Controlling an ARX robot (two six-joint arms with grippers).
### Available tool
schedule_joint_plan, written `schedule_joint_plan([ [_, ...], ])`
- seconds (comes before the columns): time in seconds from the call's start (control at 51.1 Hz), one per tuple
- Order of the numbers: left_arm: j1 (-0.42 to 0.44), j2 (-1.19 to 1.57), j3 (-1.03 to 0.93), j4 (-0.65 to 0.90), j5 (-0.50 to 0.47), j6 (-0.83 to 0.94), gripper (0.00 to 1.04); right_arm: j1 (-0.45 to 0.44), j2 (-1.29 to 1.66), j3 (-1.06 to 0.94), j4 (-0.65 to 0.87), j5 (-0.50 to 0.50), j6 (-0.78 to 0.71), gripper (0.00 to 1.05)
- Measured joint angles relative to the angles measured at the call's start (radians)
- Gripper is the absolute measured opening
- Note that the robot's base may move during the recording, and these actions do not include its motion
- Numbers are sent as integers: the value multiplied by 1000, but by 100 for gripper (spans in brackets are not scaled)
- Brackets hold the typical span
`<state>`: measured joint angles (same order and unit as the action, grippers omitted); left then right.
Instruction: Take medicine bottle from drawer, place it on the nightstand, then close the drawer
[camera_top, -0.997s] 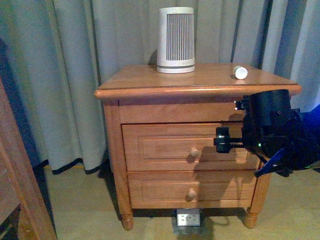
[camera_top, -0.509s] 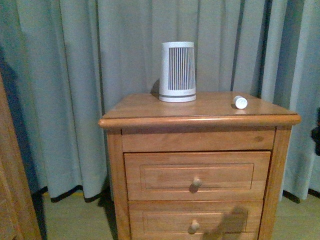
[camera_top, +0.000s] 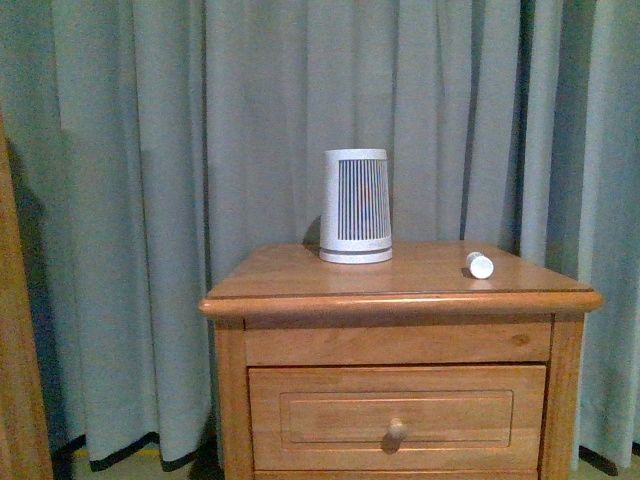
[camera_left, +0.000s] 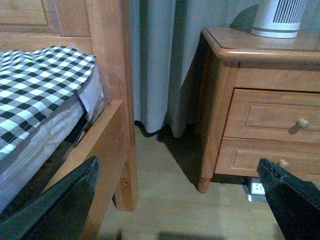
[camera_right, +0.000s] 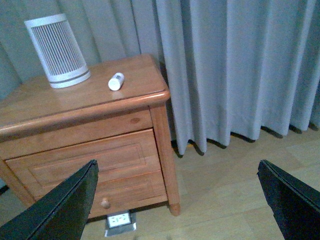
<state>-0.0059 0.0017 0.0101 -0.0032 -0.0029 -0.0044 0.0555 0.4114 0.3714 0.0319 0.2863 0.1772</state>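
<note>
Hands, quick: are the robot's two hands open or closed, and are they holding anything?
Left hand: open, holding nothing.
Right hand: open, holding nothing.

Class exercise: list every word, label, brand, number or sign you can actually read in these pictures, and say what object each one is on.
None can be read.
medicine bottle: cap face shows faint marks, too small and blurred to read.
white ribbed cylinder: only slats, no lettering visible.
floor socket: no readable marking.
nightstand, upper drawer: plain wood.
</note>
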Motion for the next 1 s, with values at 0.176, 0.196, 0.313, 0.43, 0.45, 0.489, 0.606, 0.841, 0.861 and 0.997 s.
schedule_joint_plan([
  [0.176, 0, 0, 0, 0, 0, 0, 98, 123, -171, -87, -97, 156, -9, 98],
  [0.196, 0, 0, 0, 0, 0, 0, 98, 130, -178, -94, -98, 165, -9, 98],
  [0.313, 0, 0, 0, 0, 0, 0, 98, 167, -209, -149, -100, 204, -13, 98],
  [0.43, 0, 0, 0, 0, 0, 0, 98, 170, -212, -152, -100, 206, -14, 98],
  [0.45, 0, 0, 0, 0, 0, 0, 98, 169, -212, -152, -99, 201, -14, 98],
  [0.489, 0, 0, 0, 0, 0, 0, 98, 122, -229, -158, -88, 70, -43, 93],
  [0.606, 0, 0, 0, 0, 0, 0, 98, -42, -277, -201, -68, -259, -134, 69],
  [0.841, 0, 0, 0, 0, 1, 0, 98, -51, -315, -264, -52, -284, -167, 26],
  [0.861, 0, 0, 0, 0, 1, 0, 98, -51, -317, -266, -52, -284, -167, 24],
  [0.997, 0, 0, 0, 0, 1, 0, 98, -51, -335, -289, -47, -284, -172, 3],
])
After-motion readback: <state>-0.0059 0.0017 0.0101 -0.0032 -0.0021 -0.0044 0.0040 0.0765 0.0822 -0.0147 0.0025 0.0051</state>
